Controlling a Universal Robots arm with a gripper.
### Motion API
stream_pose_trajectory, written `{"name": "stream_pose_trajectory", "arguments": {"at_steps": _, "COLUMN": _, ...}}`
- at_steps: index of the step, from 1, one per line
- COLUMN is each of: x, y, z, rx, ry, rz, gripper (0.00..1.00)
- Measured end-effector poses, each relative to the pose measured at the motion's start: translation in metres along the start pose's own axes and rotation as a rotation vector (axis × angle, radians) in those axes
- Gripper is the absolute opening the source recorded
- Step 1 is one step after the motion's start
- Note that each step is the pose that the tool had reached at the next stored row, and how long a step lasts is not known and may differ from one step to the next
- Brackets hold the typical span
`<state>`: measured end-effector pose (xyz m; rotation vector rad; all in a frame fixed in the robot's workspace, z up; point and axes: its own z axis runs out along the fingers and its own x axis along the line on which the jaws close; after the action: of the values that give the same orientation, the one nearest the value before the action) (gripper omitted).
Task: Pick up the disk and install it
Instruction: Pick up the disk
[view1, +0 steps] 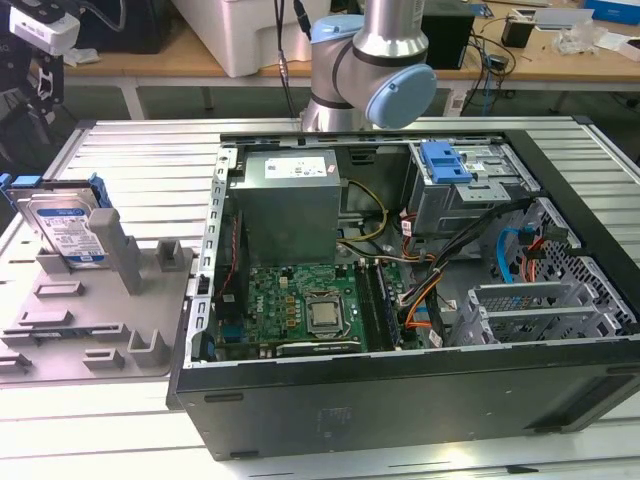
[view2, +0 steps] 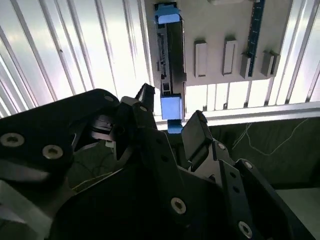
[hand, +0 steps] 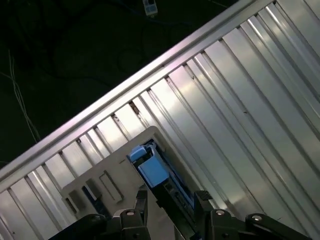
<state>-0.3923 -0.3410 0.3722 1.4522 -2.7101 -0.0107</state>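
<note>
Ribbed tabletop (hand: 240, 100) bears the upright disk (view2: 170, 65), in line with the released tool's (view2: 171, 107) gap.

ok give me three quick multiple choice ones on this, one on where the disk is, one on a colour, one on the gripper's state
1. Where is the disk?
A. upright in the grey holder, on the exterior view's left of the computer case
B. inside the drive cage
C. flat on the motherboard

2. What colour is the disk's carrier bracket?
A. red
B. yellow
C. blue

3. What state is the gripper in?
A. shut on the disk
B. open
C. shut on a cable

Answers:
1 A, the disk stands in the holder outside the case.
2 C, the frame's edges are blue.
3 B, its fingers stand apart and hold nothing.
</note>
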Motion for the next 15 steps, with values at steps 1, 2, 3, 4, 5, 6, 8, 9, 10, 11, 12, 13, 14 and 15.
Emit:
{"name": "stream_pose_trajectory", "arguments": {"at_steps": 1, "x": 0.0000, "y": 0.0000, "z": 0.0002, "rx": 0.0019, "ry": 0.0014, "rz": -0.031, "gripper": 0.50}}
{"name": "stream_pose_trajectory", "arguments": {"at_steps": 2, "x": 0.0000, "y": 0.0000, "z": 0.0003, "rx": 0.0032, "ry": 0.0023, "rz": -0.053, "gripper": 0.50}}
{"name": "stream_pose_trajectory", "arguments": {"at_steps": 3, "x": 0.0000, "y": 0.0000, "z": 0.0004, "rx": 0.0044, "ry": 0.0032, "rz": -0.073, "gripper": 0.50}}
{"name": "stream_pose_trajectory", "arguments": {"at_steps": 4, "x": 0.0000, "y": 0.0000, "z": 0.0005, "rx": 0.0055, "ry": 0.0040, "rz": -0.092, "gripper": 0.50}}
{"name": "stream_pose_trajectory", "arguments": {"at_steps": 5, "x": 0.0000, "y": 0.0000, "z": 0.0006, "rx": 0.0065, "ry": 0.0048, "rz": -0.110, "gripper": 0.50}}
{"name": "stream_pose_trajectory", "arguments": {"at_steps": 6, "x": -0.0001, "y": 0.0000, "z": 0.0008, "rx": 0.0081, "ry": 0.0059, "rz": -0.136, "gripper": 0.50}}
{"name": "stream_pose_trajectory", "arguments": {"at_steps": 8, "x": -0.0001, "y": 0.0000, "z": 0.0011, "rx": 0.0112, "ry": 0.0082, "rz": -0.189, "gripper": 0.50}}
{"name": "stream_pose_trajectory", "arguments": {"at_steps": 9, "x": -0.0001, "y": 0.0000, "z": 0.0013, "rx": 0.0129, "ry": 0.0095, "rz": -0.216, "gripper": 0.50}}
{"name": "stream_pose_trajectory", "arguments": {"at_steps": 10, "x": -0.0001, "y": -0.0001, "z": 0.0014, "rx": 0.0143, "ry": 0.0106, "rz": -0.239, "gripper": 0.50}}
{"name": "stream_pose_trajectory", "arguments": {"at_steps": 11, "x": -0.0001, "y": -0.0001, "z": 0.0015, "rx": 0.0154, "ry": 0.0116, "rz": -0.257, "gripper": 0.50}}
{"name": "stream_pose_trajectory", "arguments": {"at_steps": 12, "x": -0.0001, "y": -0.0001, "z": 0.0019, "rx": 0.0182, "ry": 0.0138, "rz": -0.302, "gripper": 0.50}}
{"name": "stream_pose_trajectory", "arguments": {"at_steps": 13, "x": -0.0001, "y": -0.0001, "z": 0.0021, "rx": 0.0201, "ry": 0.0152, "rz": -0.334, "gripper": 0.50}}
{"name": "stream_pose_trajectory", "arguments": {"at_steps": 14, "x": -0.0001, "y": -0.0001, "z": 0.0022, "rx": 0.0215, "ry": 0.0164, "rz": -0.356, "gripper": 0.50}}
{"name": "stream_pose_trajectory", "arguments": {"at_steps": 15, "x": -0.0001, "y": 0.0000, "z": 0.0024, "rx": 0.0229, "ry": 0.0176, "rz": -0.373, "gripper": 0.50}}
